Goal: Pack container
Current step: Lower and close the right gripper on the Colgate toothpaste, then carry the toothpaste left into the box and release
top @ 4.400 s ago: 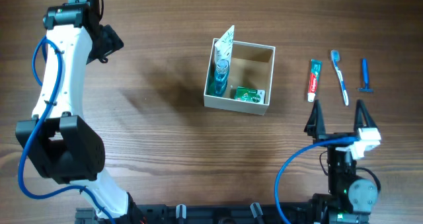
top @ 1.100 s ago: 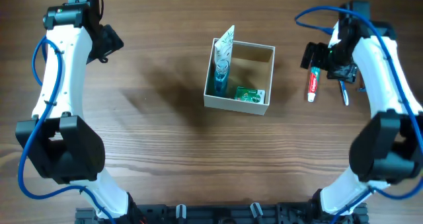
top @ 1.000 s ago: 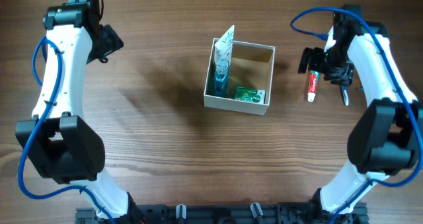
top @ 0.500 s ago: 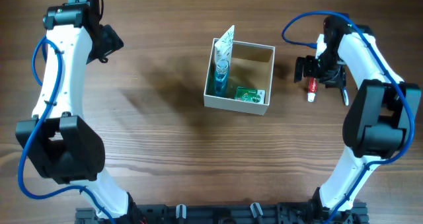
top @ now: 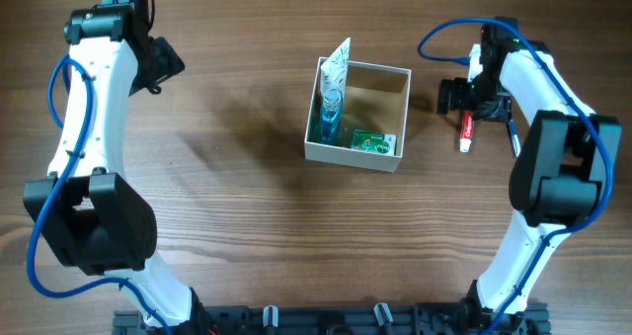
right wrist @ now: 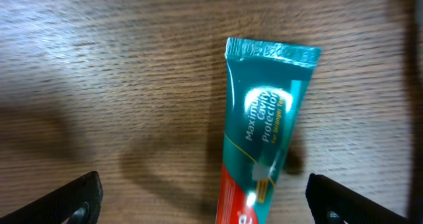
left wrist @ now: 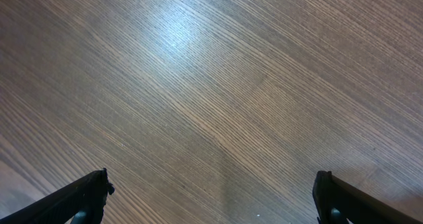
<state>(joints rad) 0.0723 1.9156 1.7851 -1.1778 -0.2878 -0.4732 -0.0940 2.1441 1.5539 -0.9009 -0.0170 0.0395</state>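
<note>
The desk [top: 247, 177] shows warm brown, with fine wood grain streaking across. The container [top: 351, 157] has white walls and a tan inside. In it sit a teal bottle [top: 330, 113] at nine o'clock, a white-and-teal sachet [top: 339, 63] above that, and a green packet [top: 370, 141] with white print at six. The toothpaste [right wrist: 264, 138], at three o'clock of the container, has a shiny teal top with white lettering and turns red lower down. The left arm [top: 94, 88] and right arm [top: 538, 78] are white with black joints, and the cables [top: 38, 231] are blue. The left pincer [left wrist: 211, 197] and right pincer [right wrist: 205, 197] are black.

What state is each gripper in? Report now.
Left gripper: open, holding nothing, over the table.
Right gripper: open, holding nothing, just above the toothpaste tube.
</note>
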